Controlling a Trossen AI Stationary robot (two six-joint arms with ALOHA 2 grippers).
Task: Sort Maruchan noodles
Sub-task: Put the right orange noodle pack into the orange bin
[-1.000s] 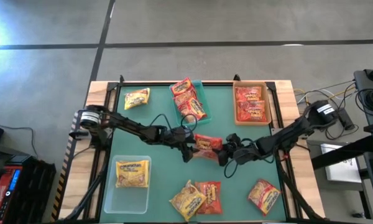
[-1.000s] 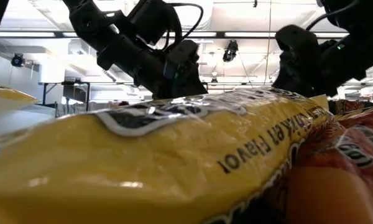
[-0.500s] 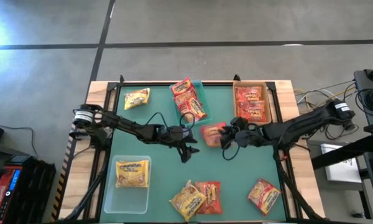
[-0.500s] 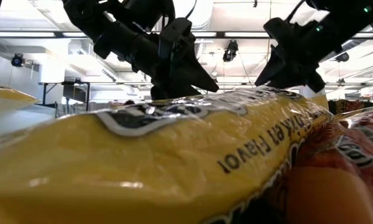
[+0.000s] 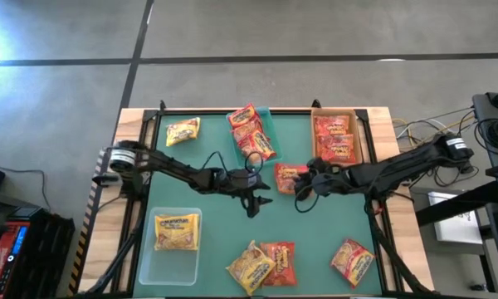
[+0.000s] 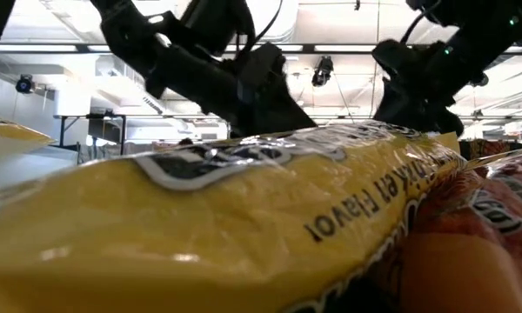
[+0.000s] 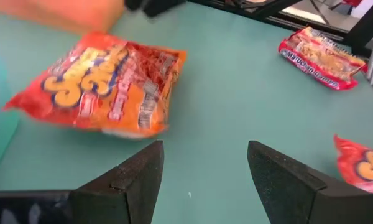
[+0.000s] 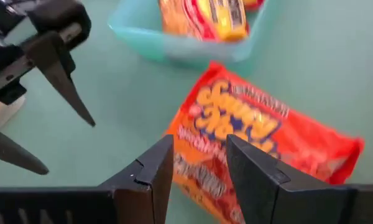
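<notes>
Nearest to me, along the near edge of the green table (image 5: 216,216), I see a yellow packet and a red packet overlapping (image 5: 262,264), with another red packet (image 5: 351,258) off to the right. On the near left, the clear bin (image 5: 173,259) holds one yellow packet (image 5: 176,231).

At mid-table, my left gripper (image 5: 253,202) hangs over bare mat with its fingers spread and nothing between them. Just right of it, my right gripper (image 5: 300,188) reaches in from the right; its fingers (image 8: 150,167) are part-open at the edge of an orange-red packet (image 5: 290,177), which lies between the teal bin and the tan bin, a little nearer than both. In the left wrist view that same packet (image 7: 105,84) sits just beyond my open fingers.

Farther back, the teal bin (image 5: 269,126) carries several red packets (image 5: 251,133), the tan bin (image 5: 353,133) on the right holds red packets too, and a lone yellow packet (image 5: 183,130) lies at the far left.
</notes>
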